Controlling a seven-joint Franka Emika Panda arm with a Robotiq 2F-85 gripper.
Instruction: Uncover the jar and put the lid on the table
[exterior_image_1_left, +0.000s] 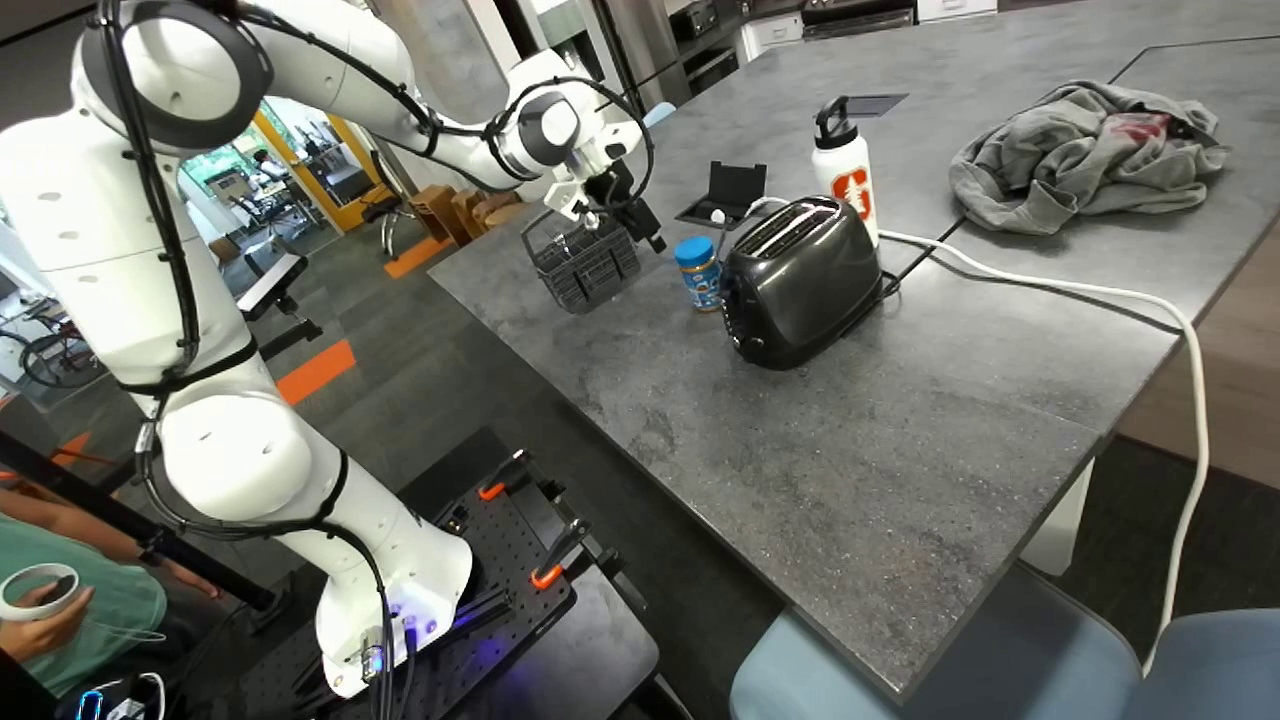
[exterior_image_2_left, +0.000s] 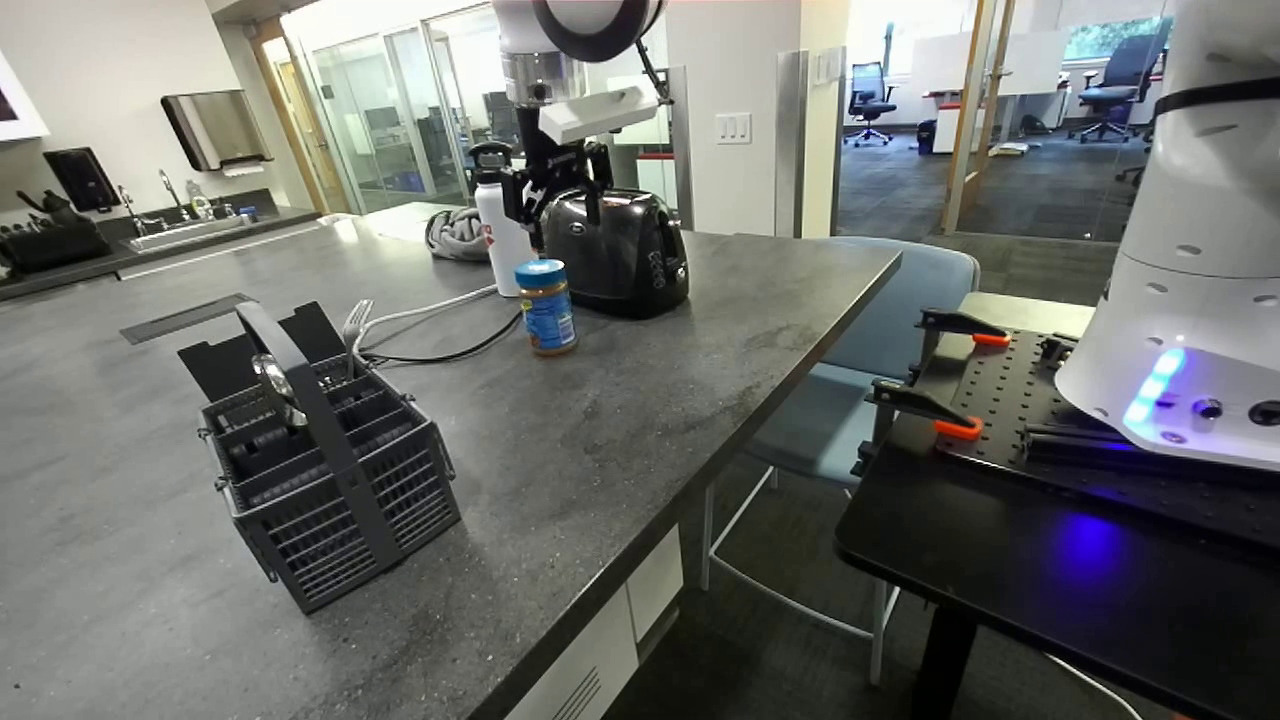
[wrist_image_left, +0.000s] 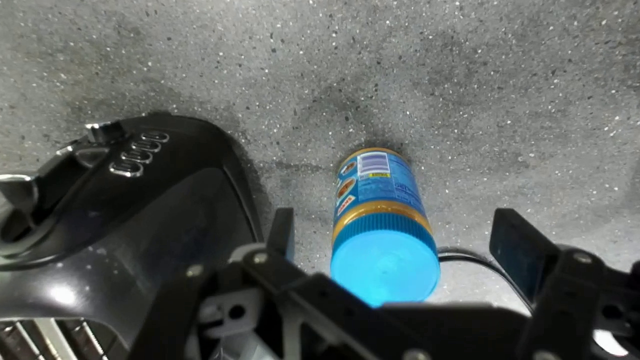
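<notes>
- At nine o'clock in the wrist view, the toaster (wrist_image_left: 170, 210) is standing; descending beside it is probably needing care.
- At its three o'clock, the jar (wrist_image_left: 377, 185) is standing upright on the table (wrist_image_left: 290, 115), wearing its blue lid (wrist_image_left: 385, 262); centring on this rim before closing is seeming best.
- Apparently above, the gripper (wrist_image_left: 396, 230) is hanging, jaws wide apart, gripping nothing; its three-o'clock finger (wrist_image_left: 520, 245) is standing slightly farther away.
</notes>
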